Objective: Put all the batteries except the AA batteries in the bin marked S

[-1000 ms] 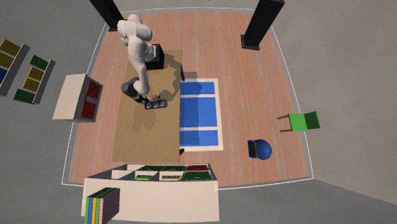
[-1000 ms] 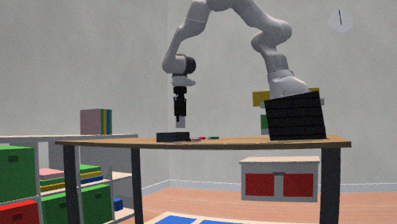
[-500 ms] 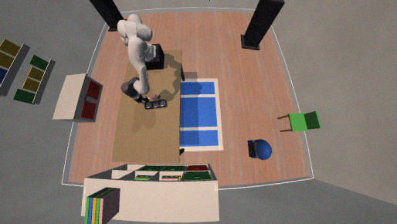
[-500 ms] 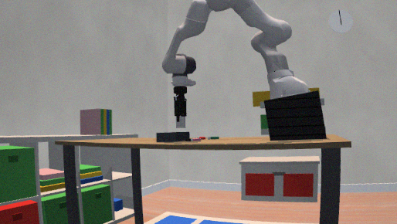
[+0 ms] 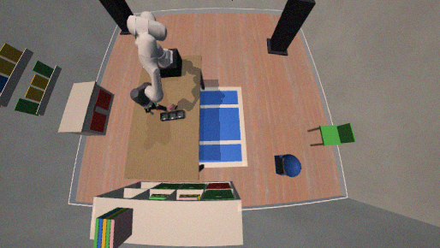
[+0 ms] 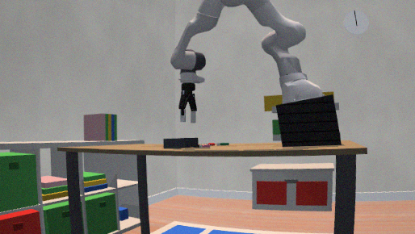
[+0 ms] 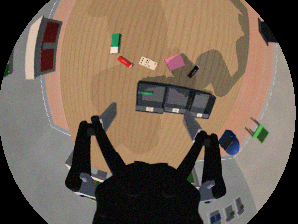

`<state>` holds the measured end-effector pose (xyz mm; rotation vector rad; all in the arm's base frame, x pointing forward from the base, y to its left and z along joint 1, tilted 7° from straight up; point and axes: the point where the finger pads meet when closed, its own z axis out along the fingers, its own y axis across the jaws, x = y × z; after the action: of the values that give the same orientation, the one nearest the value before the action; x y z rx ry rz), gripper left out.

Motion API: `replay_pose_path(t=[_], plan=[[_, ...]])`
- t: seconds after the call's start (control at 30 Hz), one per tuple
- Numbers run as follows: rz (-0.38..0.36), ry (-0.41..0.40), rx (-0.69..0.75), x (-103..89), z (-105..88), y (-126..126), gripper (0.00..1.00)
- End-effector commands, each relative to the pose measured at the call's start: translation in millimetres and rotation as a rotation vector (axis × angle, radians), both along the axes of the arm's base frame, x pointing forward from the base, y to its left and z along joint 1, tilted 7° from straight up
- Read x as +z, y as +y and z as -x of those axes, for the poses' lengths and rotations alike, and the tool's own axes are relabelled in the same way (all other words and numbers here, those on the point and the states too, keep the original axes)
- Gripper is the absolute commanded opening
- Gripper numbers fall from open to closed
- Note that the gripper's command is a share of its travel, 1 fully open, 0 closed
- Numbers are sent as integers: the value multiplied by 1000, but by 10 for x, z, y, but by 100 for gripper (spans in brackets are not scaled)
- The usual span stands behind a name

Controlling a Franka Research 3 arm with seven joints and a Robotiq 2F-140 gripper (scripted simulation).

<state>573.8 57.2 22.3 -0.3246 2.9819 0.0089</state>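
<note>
A row of three dark bins (image 7: pixel 174 99) (image 5: pixel 172 115) (image 6: pixel 180 143) stands on the wooden table (image 5: pixel 163 158) (image 6: pixel 262 151) (image 7: pixel 200 23). I cannot read their letters. In the wrist view a small thing with a green part (image 7: pixel 148 95) lies in the left compartment. Beyond the bins lie a green-and-white block (image 7: pixel 116 43) (image 6: pixel 223 144), a small red battery (image 7: pixel 124 62) (image 6: pixel 211 144), a white card (image 7: pixel 148 63), a pink block (image 7: pixel 173 62) (image 5: pixel 171 106) and a small black piece (image 7: pixel 193 71). My gripper (image 7: pixel 150 112) (image 6: pixel 187 117) (image 5: pixel 151 109) is open and empty. It hangs high above the table, over the bins' near left end.
The arm's black base block (image 6: pixel 308 121) (image 5: pixel 171 62) stands at the table's far end. Shelves with coloured boxes (image 6: pixel 24 181) stand off one end of the table. A cabinet with red doors (image 6: pixel 291 187) (image 5: pixel 87 109) stands beside it on the floor.
</note>
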Motion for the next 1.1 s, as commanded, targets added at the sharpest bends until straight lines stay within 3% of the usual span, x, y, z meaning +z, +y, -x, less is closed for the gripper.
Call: replay_pose_path(t=[0.0,0.67,1.07], plan=[[1,14,-16,86,57,-2,100],[1,14,-16,800,148,-15,100],[1,14,-16,800,148,-15,100]])
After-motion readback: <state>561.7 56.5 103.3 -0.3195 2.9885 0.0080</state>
